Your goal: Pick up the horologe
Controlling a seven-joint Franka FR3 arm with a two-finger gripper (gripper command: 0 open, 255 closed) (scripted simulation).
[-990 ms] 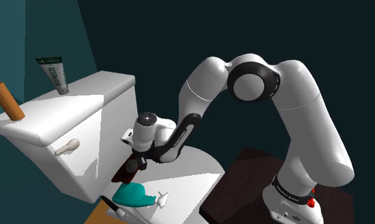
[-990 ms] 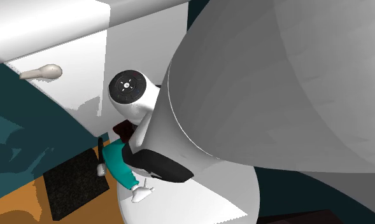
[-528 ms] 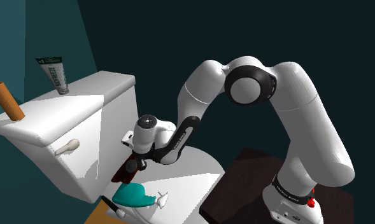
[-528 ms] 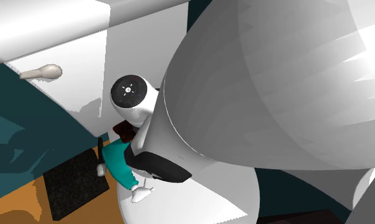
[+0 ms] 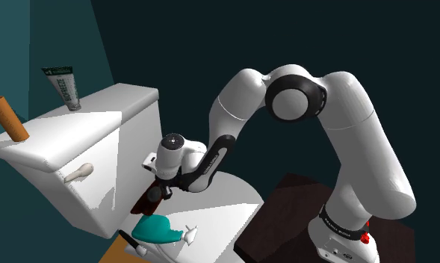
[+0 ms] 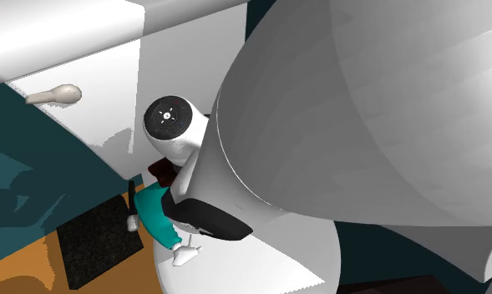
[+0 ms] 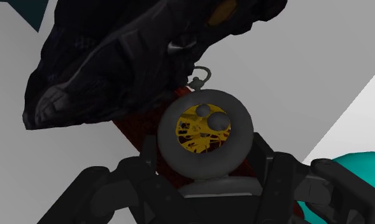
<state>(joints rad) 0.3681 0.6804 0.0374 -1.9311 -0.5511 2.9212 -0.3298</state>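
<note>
Pocket watch [image 7: 205, 133], grey-rimmed with yellow works, sits clasped between the gripper [image 7: 205, 167] fingers [image 7: 270, 164] in the wrist view, with a black lump [image 7: 116, 57] just beyond the jaws. In the shoulder view, the gripper [image 5: 152, 196] hangs over the toilet lid [image 5: 222, 205], a teal object [image 5: 155, 228] beneath the jaws. In the second exterior view, the teal object [image 6: 154, 217] lies beside the hand.

Shoulder view: perched beside and behind the stand [image 5: 345, 240], looking down and leftward along the arm [image 5: 360, 149] to the toilet tank [image 5: 84, 138]. Second exterior view: jammed right up against the arm and facing the same tank front. Both catch the flush handle [image 5: 78, 173] and the teal object [image 5: 155, 229]. Wrist view: staring along the pincer [image 7: 208, 175], tight on the pocket watch [image 7: 205, 137].
</note>
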